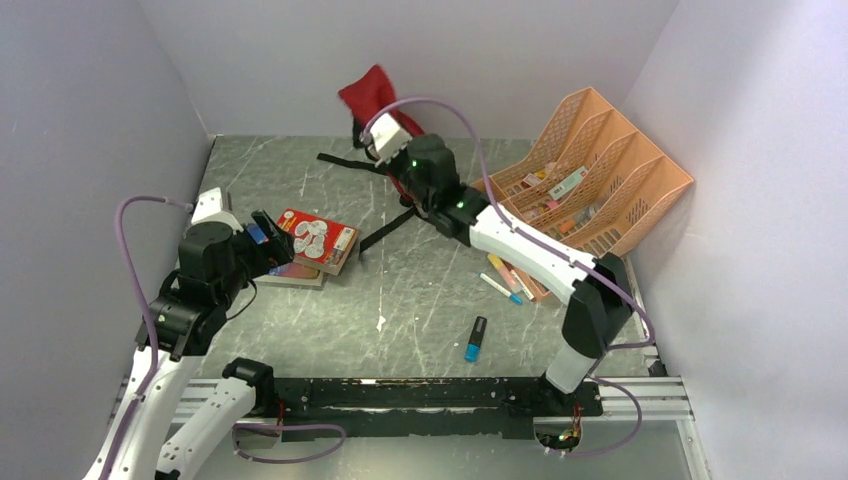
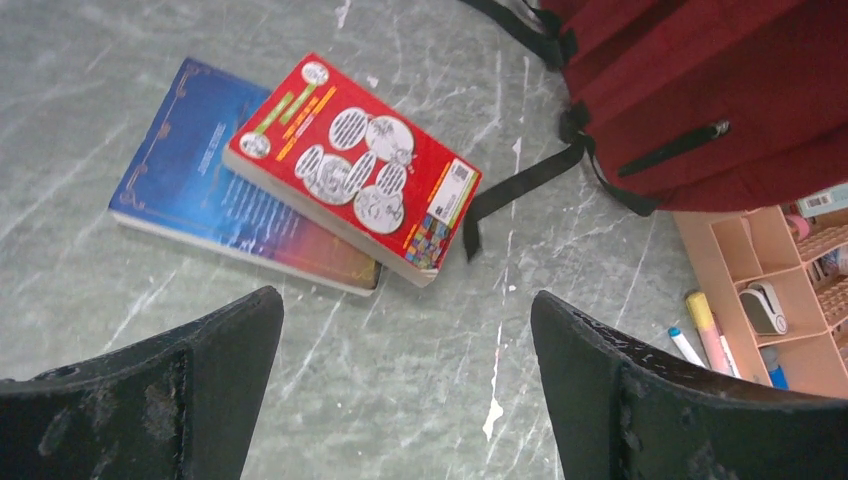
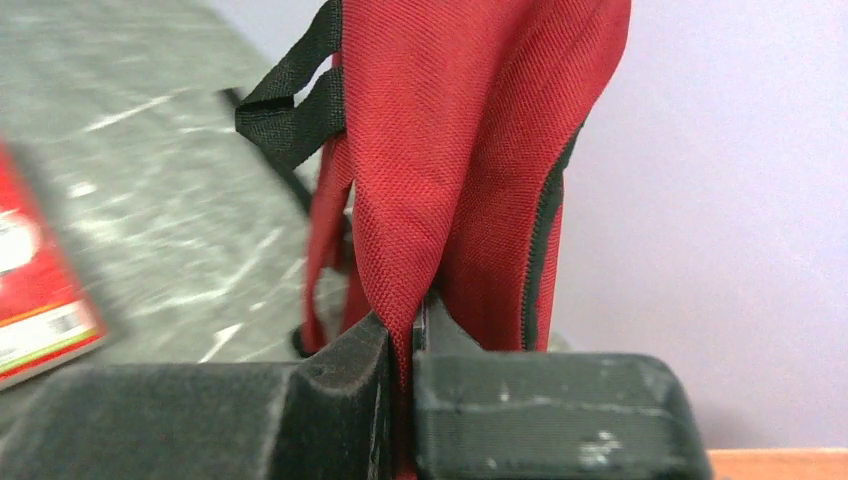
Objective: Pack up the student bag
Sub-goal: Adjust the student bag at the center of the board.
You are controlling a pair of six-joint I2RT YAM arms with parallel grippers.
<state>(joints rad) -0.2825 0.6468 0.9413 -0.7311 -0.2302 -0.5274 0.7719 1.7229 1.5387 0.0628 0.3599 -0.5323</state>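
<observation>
My right gripper (image 3: 405,350) is shut tight on a thin fold of the student bag (image 3: 440,150). It holds the bag up at the far side of the table (image 1: 300,330), close to the back wall and just left of the peach organiser (image 1: 590,165). My left gripper (image 2: 405,305) is wide open and holds nothing. It hangs over the near left part of the table, with the red book (image 2: 355,165) and the blue book (image 2: 190,170) just past its fingers. The red book lies on top of the blue one.

Here is what worries me. I only have a small pinch of cloth. The bag is big and floppy, so I think the cloth could slide out and the bag would drop.

I cannot see an open mouth on the bag from any camera. If I bring a book over now, it may just bump the outside and fall.

A black strap (image 2: 520,190) trails on the table, and its end lies right beside the red book. If I pull the bag up or away, the strap might drag that book or catch on it.

The bag also hangs very near the organiser. A swing to the right could knock it and spill what is inside.
</observation>
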